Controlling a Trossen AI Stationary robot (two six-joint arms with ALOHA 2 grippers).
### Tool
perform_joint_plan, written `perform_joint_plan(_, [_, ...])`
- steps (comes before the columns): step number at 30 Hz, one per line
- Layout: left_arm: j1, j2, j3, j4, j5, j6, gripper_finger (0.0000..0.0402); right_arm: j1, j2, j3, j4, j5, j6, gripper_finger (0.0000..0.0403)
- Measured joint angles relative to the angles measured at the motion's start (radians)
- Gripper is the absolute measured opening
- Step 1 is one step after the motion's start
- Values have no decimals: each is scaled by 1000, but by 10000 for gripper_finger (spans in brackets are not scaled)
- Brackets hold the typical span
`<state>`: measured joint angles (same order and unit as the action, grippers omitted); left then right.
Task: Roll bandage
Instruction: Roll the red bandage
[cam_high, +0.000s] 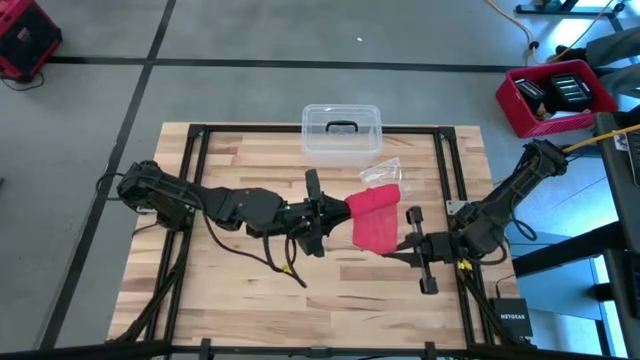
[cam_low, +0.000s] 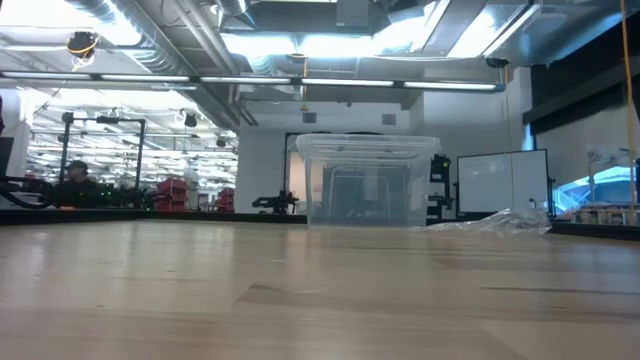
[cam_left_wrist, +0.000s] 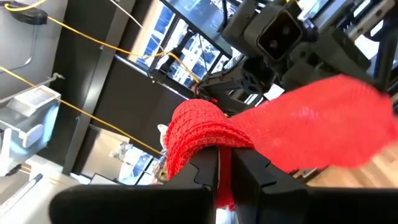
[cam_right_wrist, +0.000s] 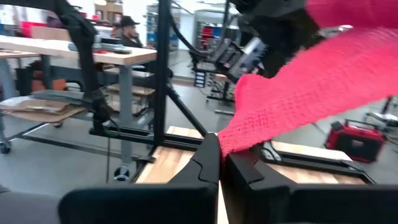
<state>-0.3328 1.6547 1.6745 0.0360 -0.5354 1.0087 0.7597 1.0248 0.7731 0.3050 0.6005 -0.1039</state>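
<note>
We have the bandage (cam_high: 375, 217) stretched above the tabletop's middle: our left pincer (cam_high: 338, 209) is clamped tight on one gathered end, our right pincer (cam_high: 392, 250) pinched closed on the other, keeping it taut and lifted, ready to roll.

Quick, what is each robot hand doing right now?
Left end effector: closed, pinching one end of the red bandage.
Right end effector: closed, pinching the bandage's other end.
</note>
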Motion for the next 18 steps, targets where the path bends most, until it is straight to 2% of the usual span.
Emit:
perform_joint_plan(4, [-13, 0, 0, -2, 0, -11, 17, -1, 6, 0, -2, 115, 12, 25])
perform_joint_plan(10, [-28, 0, 0, -2, -1, -11, 17, -14, 2, 0, -2, 325, -50, 112])
perform_joint_plan(14, [-28, 0, 0, -1, -1, -14, 17, -14, 0, 0, -48, 403, -86, 163])
perform_joint_plan(18, [-29, 0, 0, -2, -1, -25, 17, -14, 0, 0, -121, 421, -63, 189])
